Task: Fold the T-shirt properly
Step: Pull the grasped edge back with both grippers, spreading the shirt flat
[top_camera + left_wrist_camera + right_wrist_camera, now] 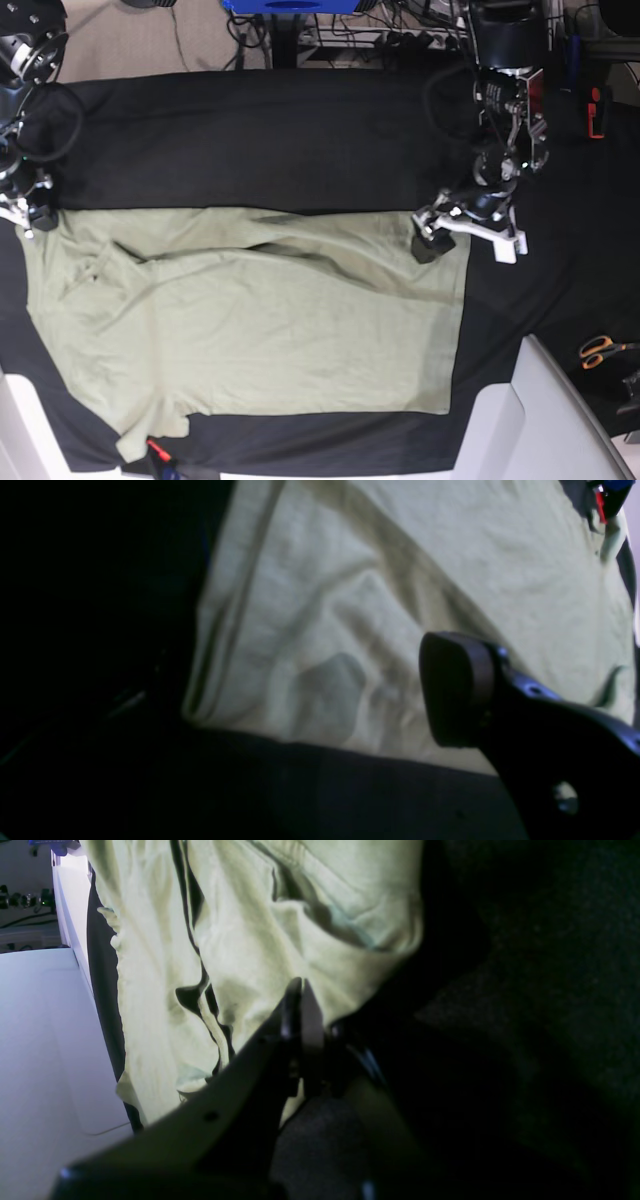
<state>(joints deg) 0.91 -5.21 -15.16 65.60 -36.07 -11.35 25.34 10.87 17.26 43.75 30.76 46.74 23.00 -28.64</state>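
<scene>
Base view, L to R. Far left: right gripper [22, 212] at the shoulder corner of the T-shirt [260, 320], fingers [300, 1010] pressed together; wrist view shows tips against a bunched fold of the fabric, prob. pinching it, though cloth actually between the pads not confirmed.

Centre: T-shirt spread flat on the black cloth [250, 130] covering the bench, neck end to the left, hem to the right, one sleeve at lower left. Long creases across upper half; far long side already folded in over the body.

Right: left gripper [465, 228] over the upper hem corner, fingers [457, 690] spread wide, nothing between them. Wrist view: one pad just above the fabric, near the hem edge; other pad at left, dark against the black cloth. Contact w/ cloth not determinable.

Far right: orange-handled scissors [600, 349] on the black cloth, well apart from the shirt.

Judgement: step in hand = taking hold of the far long edge at both ends, after first lengthwise fold. Early stage. Next move calls for lowering left fingers onto hem corner, closing on the corner, both layers if poss., then lifting both ends together.
</scene>
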